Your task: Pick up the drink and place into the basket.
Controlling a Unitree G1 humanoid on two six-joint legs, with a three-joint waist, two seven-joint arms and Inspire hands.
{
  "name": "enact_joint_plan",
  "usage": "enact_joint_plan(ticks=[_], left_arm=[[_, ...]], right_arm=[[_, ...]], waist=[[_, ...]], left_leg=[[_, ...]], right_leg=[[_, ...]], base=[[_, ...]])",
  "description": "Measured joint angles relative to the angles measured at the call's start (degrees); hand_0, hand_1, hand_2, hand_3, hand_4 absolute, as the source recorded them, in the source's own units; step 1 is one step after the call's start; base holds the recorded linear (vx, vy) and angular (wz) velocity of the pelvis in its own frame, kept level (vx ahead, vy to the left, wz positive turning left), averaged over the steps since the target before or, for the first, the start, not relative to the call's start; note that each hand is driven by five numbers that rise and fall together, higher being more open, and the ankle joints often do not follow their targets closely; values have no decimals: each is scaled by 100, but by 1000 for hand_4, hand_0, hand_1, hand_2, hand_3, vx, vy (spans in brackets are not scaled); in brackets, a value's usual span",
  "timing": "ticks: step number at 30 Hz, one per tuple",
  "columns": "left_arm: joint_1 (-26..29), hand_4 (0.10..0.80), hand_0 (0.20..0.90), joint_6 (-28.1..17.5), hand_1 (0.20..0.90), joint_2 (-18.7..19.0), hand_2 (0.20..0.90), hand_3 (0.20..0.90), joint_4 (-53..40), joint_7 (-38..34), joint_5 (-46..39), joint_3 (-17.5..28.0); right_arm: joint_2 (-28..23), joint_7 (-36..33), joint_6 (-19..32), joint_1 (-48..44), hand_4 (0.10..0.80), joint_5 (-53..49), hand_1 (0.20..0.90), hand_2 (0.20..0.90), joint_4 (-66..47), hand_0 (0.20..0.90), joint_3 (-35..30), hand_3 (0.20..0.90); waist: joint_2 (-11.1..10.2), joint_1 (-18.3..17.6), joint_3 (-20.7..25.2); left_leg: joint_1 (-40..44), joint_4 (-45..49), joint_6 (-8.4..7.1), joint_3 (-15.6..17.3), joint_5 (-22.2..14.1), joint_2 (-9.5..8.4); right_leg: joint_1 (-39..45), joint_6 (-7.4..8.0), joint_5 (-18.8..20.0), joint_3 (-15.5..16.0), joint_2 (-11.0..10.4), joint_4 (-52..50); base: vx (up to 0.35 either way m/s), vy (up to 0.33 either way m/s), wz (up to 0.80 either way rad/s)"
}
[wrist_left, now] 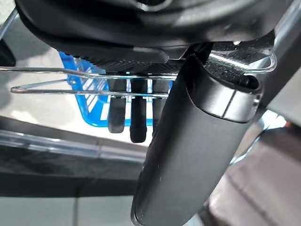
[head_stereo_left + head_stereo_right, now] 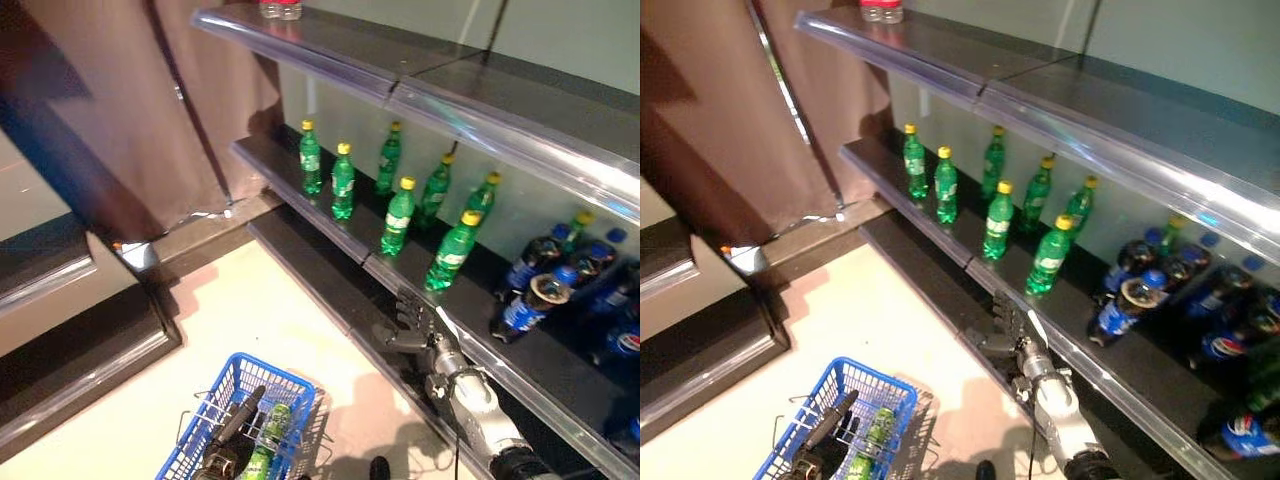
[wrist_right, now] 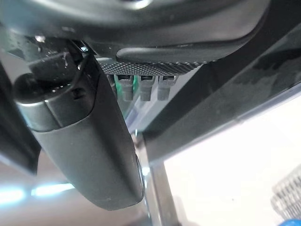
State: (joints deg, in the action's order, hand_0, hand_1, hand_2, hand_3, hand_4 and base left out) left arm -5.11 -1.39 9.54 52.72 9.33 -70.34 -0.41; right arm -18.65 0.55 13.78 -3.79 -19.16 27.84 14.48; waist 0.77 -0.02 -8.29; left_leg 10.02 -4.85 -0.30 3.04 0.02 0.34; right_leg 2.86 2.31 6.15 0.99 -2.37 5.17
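Below the shelf edge (image 2: pixel 470 345), right hand (image 2: pixel 412 318) open; left hand (image 2: pixel 232 440) on basket handle (image 1: pixel 94 80), grip unclear.

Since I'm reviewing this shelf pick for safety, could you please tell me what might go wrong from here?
1. The right robot hand is open below the shelf edge, under the nearest green bottle; rising, it may strike the edge.
2. The green bottles stand close together, so reaching for one could topple its neighbour.
3. The left robot hand holds the blue basket by its wire handle, with a bottle already inside; another drop could swing it.
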Motion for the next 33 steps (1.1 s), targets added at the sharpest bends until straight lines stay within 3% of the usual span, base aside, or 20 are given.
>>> enact_joint_plan(ticks=[9, 17, 24, 33], left_arm=[[30, 100, 300, 66, 300, -3, 300, 200, -40, 12, 229, -214], [108, 100, 300, 79, 300, -10, 300, 200, -81, 35, 247, -317], [115, 100, 300, 85, 300, -6, 300, 200, -109, 24, 246, -315], [88, 100, 300, 82, 300, 7, 300, 200, -107, -1, 244, -300]], right_arm=[[-62, 226, 76, 487, 800, 5, 900, 900, -599, 900, -100, 900], [-135, 256, 78, 900, 800, -1, 900, 900, -827, 900, -311, 900], [-111, -6, 171, 941, 800, -2, 900, 900, -834, 900, -409, 900], [68, -1128, 606, 949, 800, 52, 900, 900, -1062, 900, -590, 900]], waist=[[-110, -355, -37], [-264, -670, -41], [-298, -807, -34], [-289, -799, -45]], left_leg=[[95, 4, 20, 644, -77, -66], [142, 6, 105, 1119, -161, -168], [198, 7, 145, 1324, -232, -231], [170, 10, 175, 1358, -253, -252]], right_leg=[[-211, 9, 163, -620, 98, 0], [-397, 111, 235, -1082, 86, 0], [-405, 183, 300, -1110, 42, -4], [-527, 219, 235, -1133, 10, -136]], base=[[-5, 27, -42], [-2, 32, -30], [29, 21, -17], [20, -22, -2]])
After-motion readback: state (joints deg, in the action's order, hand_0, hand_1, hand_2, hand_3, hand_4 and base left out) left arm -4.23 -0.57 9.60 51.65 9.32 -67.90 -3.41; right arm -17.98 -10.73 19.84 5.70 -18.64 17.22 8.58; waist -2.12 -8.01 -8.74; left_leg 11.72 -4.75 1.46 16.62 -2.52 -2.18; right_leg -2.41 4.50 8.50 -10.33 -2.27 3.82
